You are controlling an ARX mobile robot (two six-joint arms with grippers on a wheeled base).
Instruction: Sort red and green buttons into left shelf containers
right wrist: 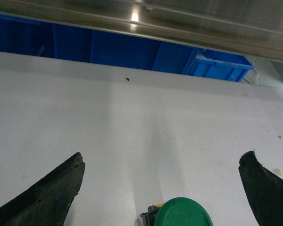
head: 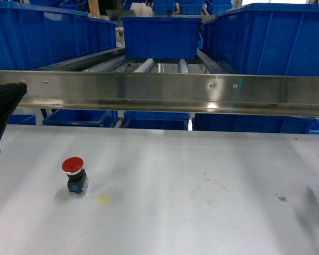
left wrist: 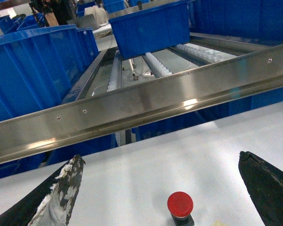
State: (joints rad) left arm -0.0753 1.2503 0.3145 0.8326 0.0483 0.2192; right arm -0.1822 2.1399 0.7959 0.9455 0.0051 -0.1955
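In the head view the red button (head: 74,175) stands upright on the worktop (head: 202,180), well in front of the steel rail (head: 165,91); behind that rail the left blue bins (head: 37,34) hide their contents. In the left wrist view the left pincer (left wrist: 165,188) is spread well above and short of the button, which should be centred before closing. In the right wrist view the right pincer (right wrist: 162,183) is spread over a green button (right wrist: 184,213).

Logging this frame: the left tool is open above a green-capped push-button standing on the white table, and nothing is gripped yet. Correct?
Not quite: the cap is red, not green. The left wrist view shows the open left tool above a red-capped push-button standing on the white table, nothing gripped. The green-capped push-button sits under the right tool.
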